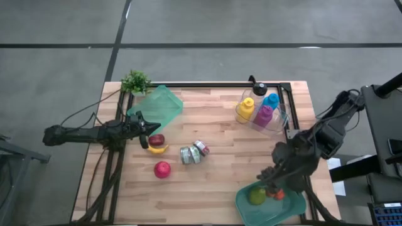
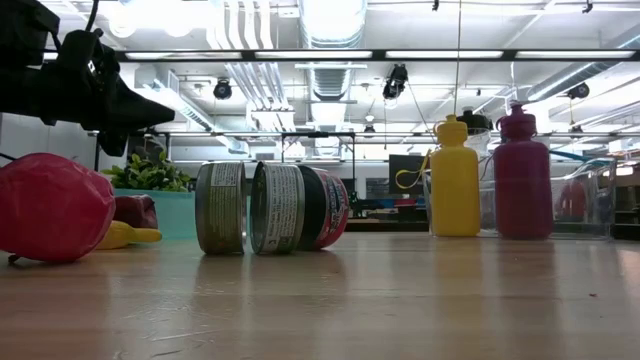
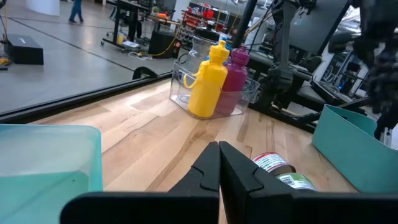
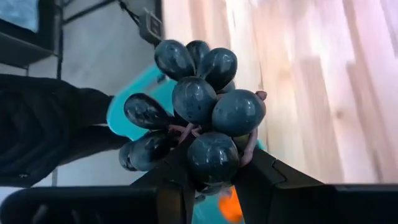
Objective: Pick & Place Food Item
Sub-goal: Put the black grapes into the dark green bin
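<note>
Grapes pinched in right gripper jaws above teal tray's edge; left jaws pressed together.

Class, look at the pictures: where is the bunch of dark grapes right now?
The bunch of dark grapes is pinched in the right gripper, held above the teal tray at the table's near right corner, over the green and orange food already in it.
</note>
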`<action>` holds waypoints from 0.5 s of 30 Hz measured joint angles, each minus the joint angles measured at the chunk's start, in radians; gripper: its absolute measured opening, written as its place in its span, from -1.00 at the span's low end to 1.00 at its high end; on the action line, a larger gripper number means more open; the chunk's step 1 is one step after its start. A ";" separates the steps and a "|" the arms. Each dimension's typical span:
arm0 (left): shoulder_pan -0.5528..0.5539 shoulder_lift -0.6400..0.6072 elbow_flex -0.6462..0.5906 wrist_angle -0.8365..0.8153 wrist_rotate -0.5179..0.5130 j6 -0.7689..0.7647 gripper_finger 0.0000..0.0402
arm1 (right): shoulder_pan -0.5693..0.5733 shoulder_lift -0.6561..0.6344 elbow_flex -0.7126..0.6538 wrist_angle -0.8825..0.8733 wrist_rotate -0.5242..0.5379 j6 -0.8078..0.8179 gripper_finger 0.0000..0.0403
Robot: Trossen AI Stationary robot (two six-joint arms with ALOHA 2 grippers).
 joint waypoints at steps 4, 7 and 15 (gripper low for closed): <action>0.000 0.000 0.000 0.000 0.000 0.000 -0.99 | 0.069 0.000 -0.095 0.050 0.020 0.129 -0.58; 0.000 0.000 0.000 0.000 0.000 0.000 -0.99 | 0.108 0.000 -0.174 0.165 0.026 0.144 -0.58; 0.000 0.000 0.000 0.000 0.000 0.000 -0.99 | 0.170 0.000 -0.354 0.308 0.028 0.251 -0.58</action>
